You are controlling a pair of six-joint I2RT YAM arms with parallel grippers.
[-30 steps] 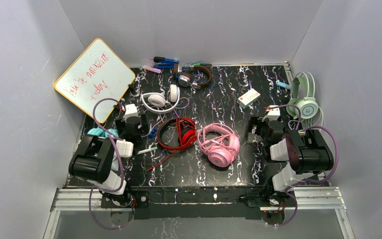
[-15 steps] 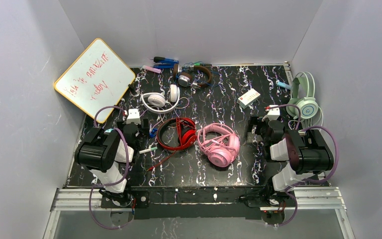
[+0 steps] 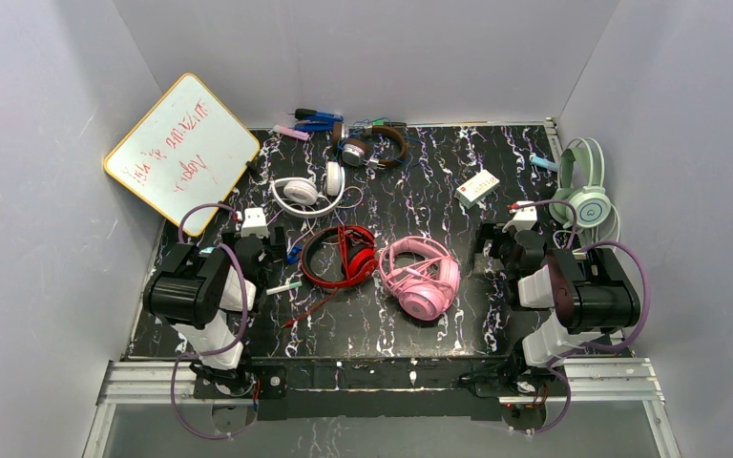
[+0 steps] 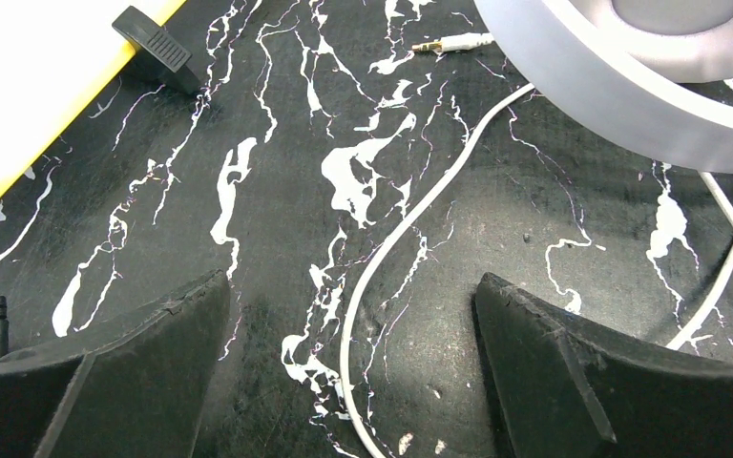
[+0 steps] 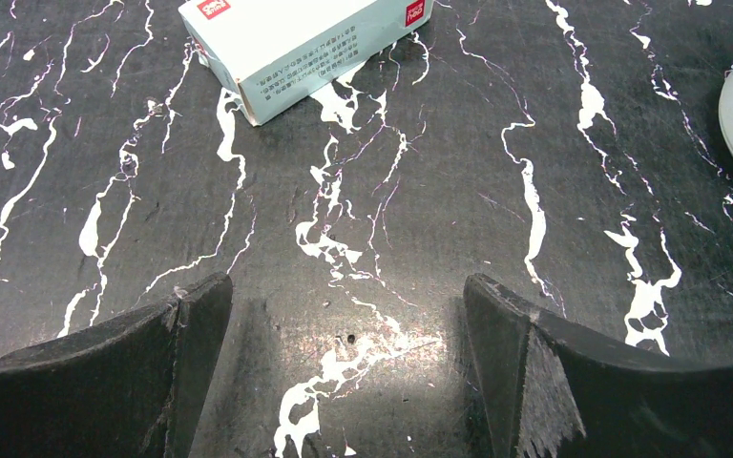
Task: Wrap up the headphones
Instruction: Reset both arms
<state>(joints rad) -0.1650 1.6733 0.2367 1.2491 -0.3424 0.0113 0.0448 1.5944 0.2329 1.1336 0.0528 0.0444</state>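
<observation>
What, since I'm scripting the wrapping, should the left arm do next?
Probably lower the left gripper and close on the white cord. The gripper is open and holds nothing, and the cord, by the white headphones, runs along the table between its fingers.

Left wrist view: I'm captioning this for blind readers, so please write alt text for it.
The open left gripper hovers over a black marbled table, a white cable lying between its fingers. The cable runs toward white headphones at upper right; the corner of a yellow-edged whiteboard shows upper left.
</observation>
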